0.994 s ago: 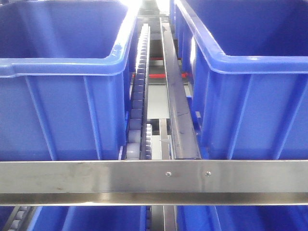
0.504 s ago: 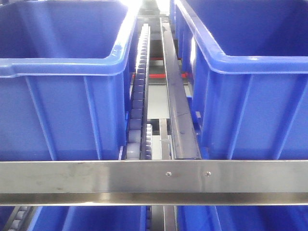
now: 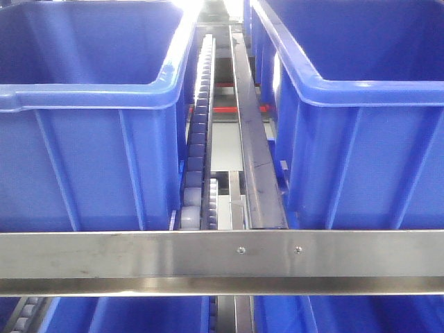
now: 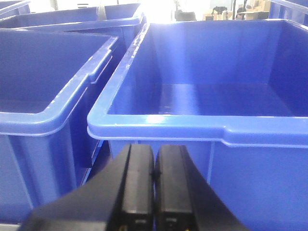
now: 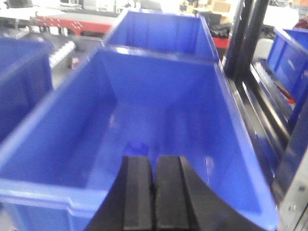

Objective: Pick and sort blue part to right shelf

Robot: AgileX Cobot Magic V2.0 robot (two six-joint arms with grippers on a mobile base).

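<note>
A small blue part [image 5: 137,147] lies on the floor of a long blue bin [image 5: 62,115] in the right wrist view, just past the tips of my right gripper [image 5: 154,166]. That gripper hangs over the bin's near end, shut, with nothing between its black fingers. My left gripper [image 4: 154,161] is also shut and empty, level with the near rim of another blue bin [image 4: 192,122]. The right shelf [image 3: 173,257] fills the front view with its flat steel rail, two screws and roller track [image 3: 198,139]. Neither gripper shows in the front view.
Two large blue bins [image 3: 83,97] [image 3: 361,97] stand on the shelf either side of a steel divider [image 3: 253,152]. A further blue bin [image 4: 43,91] sits left of the left gripper. Dark rack uprights [image 5: 245,38] rise to the right of the right gripper's bin.
The shelf in the front view has slid very slightly to the left. Nothing else differs.
</note>
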